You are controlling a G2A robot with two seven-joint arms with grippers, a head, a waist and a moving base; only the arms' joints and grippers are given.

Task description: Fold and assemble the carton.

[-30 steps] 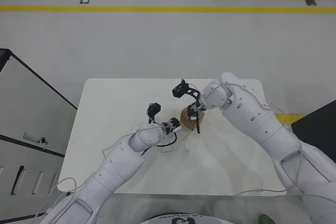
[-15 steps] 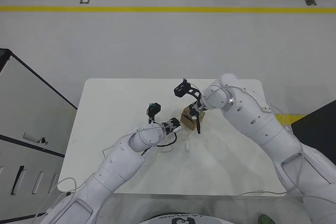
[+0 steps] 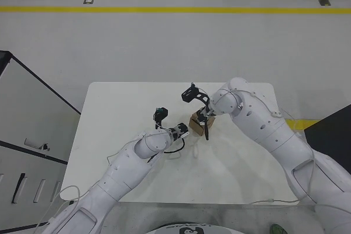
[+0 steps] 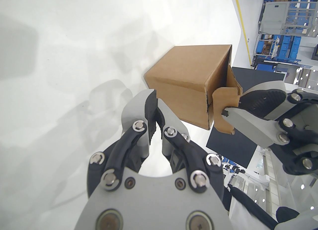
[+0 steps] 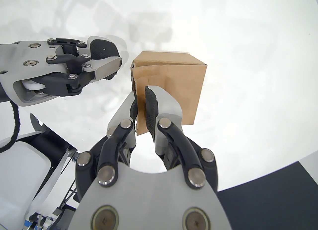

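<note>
I see the white table (image 3: 117, 117) with the small brown carton (image 3: 195, 121) near its middle, a little toward the far edge. My right gripper (image 5: 141, 99) is clamped on a loose flap at the carton's open end. My left gripper (image 4: 156, 107) sits just beside the carton, fingers pressed together on nothing, not quite touching it

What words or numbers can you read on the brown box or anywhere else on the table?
None can be read.
The carton: plain brown cardboard, no print on the sides that show.
The table: plain white, no labels.
The blue shelves far behind, in the left wrist view: any signs there are too small to read.
</note>
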